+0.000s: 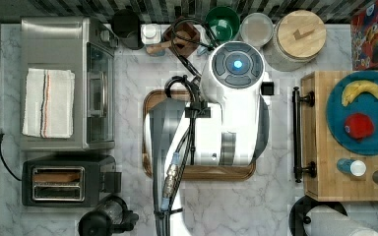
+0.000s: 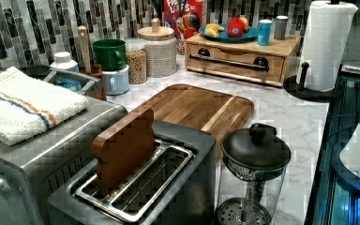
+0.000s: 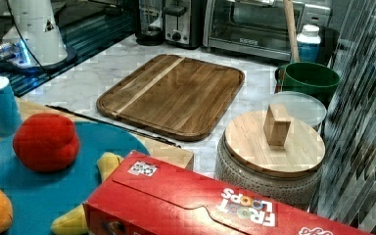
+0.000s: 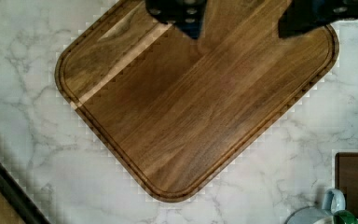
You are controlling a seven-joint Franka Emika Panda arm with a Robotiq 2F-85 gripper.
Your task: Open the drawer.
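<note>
Your gripper hangs above the dark wooden tray, its two dark fingers spread partway apart with nothing between them; only their tips show in the wrist view, so the exact gap is hard to judge. Directly below it you have bare tray, ringed by marble counter. The drawer is shut, well apart from the gripper, past the tray's edge toward the top view's right, its black bar handle facing the tray. On the box above the drawer sits a blue plate of toy fruit.
</note>
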